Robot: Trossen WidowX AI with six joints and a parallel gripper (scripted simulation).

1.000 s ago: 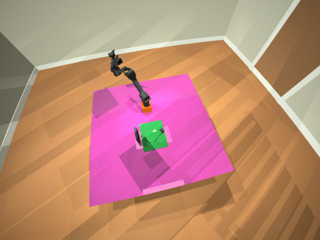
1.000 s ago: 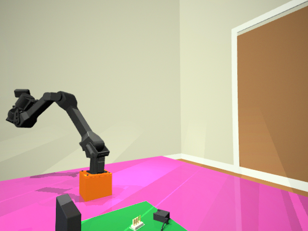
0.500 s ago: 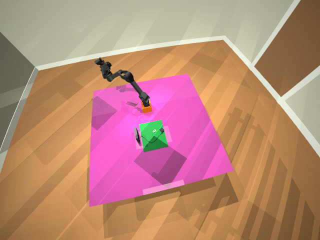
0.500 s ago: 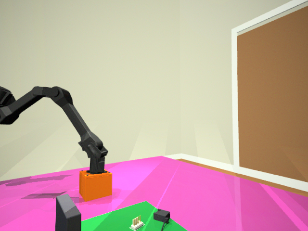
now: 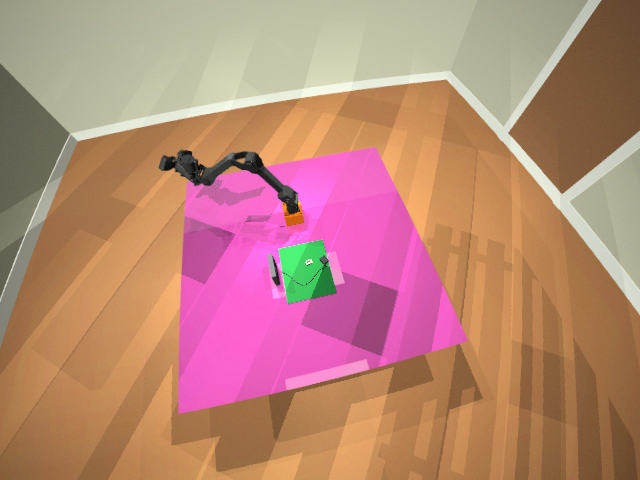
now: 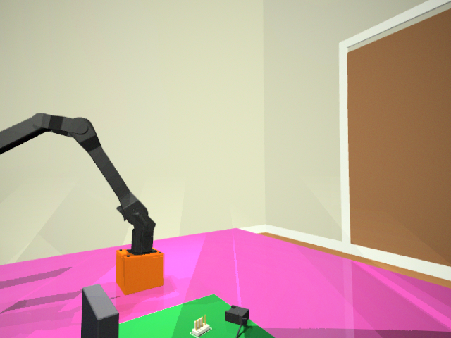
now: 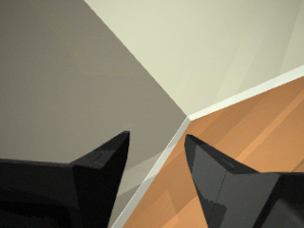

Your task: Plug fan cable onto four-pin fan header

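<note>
The black plug [image 5: 324, 259] [image 6: 237, 315] is at the right edge of the green board [image 5: 310, 293] [image 6: 156, 323], apart from the header. The white four-pin header [image 5: 308, 261] [image 6: 200, 329] has its pins bare and pointing up. A thin black cable [image 5: 303, 284] curves over the board from the plug towards the fan [image 5: 273, 269] [image 6: 100, 313], a dark slab standing at the board's left side. My gripper [image 7: 157, 138] is partly open with nothing between its fingers. It is in the air far to the upper left of the board in the top view, and out of frame in the exterior view.
The arm rises from an orange base block [image 5: 294, 219] [image 6: 140, 272] behind the board on the magenta table top [image 5: 232, 335] [image 6: 204, 262]. Pale patches show beside the board and at the table's front edge. The wrist view shows only walls and wooden floor beyond the fingers.
</note>
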